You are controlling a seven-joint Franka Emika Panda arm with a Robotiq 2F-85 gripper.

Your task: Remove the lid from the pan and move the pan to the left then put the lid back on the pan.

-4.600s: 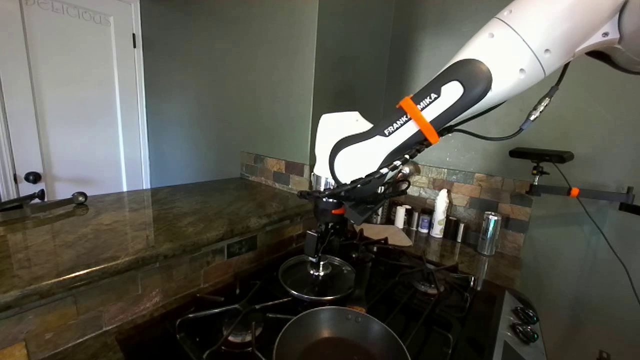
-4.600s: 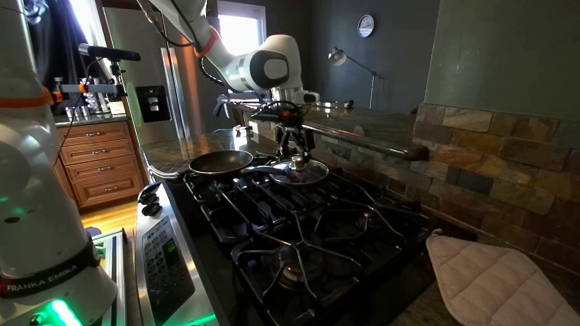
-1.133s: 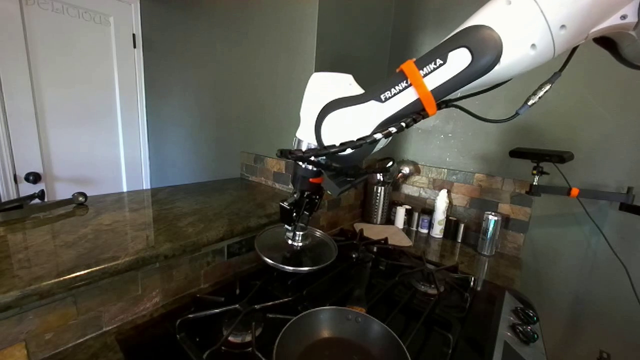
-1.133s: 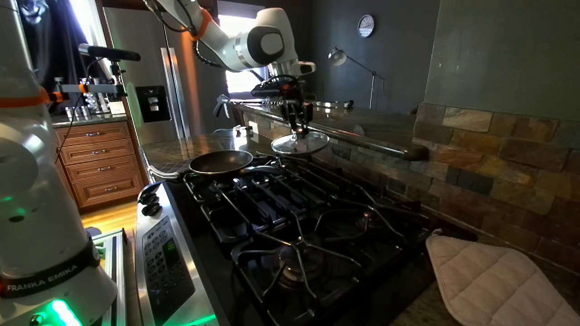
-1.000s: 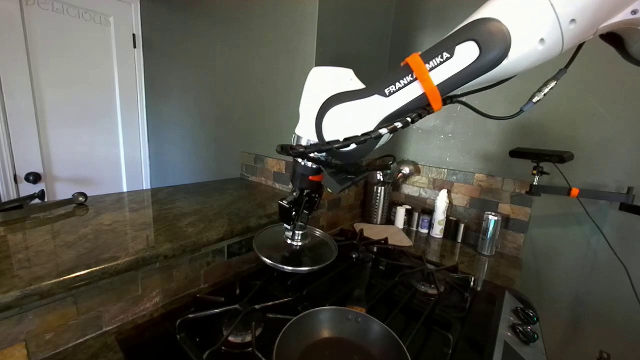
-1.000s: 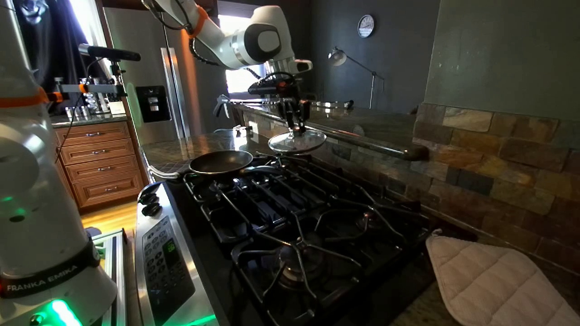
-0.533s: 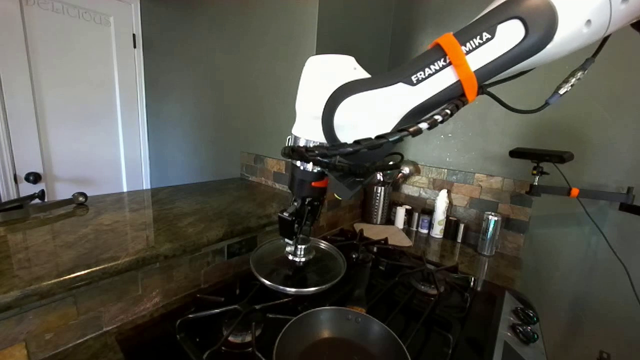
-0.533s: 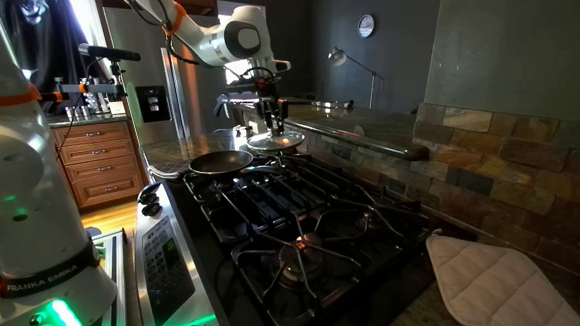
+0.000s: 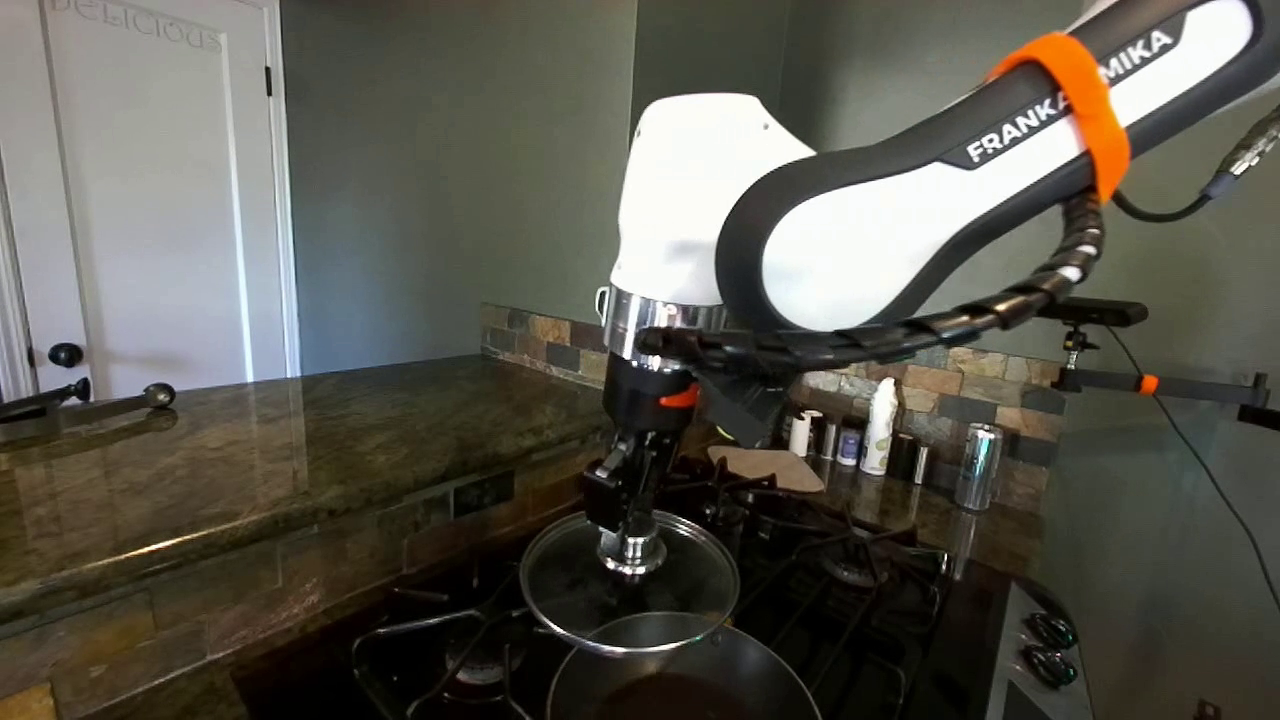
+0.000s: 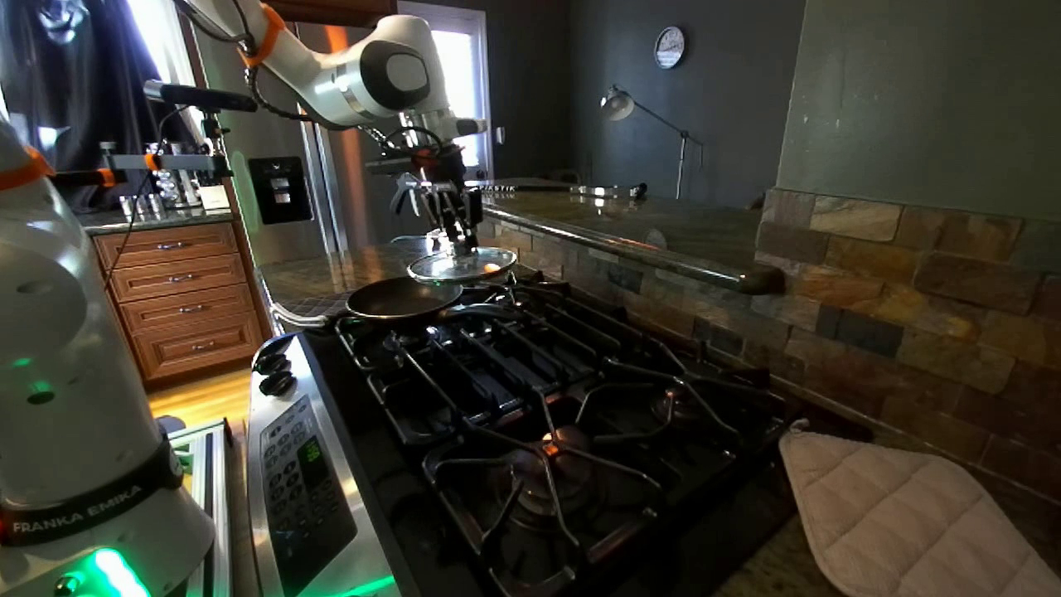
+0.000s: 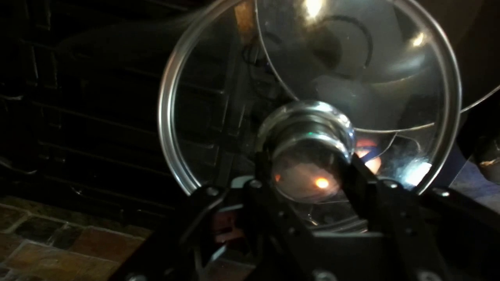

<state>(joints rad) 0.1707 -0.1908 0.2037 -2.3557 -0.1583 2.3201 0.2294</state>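
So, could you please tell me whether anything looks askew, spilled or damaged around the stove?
No, nothing stands out: I see no spill or damage. The lid hangs off-centre from the pan, but that fits a lid that the claw holds by its knob.

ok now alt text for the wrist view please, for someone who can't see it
A black gripper holds a silvery-rimmed glass lid by its shiny knob. Through the glass and past the lid's right edge shows part of a dark pan, toward the upper right. Dark stovetop lies at left, brownish tiles at lower left.
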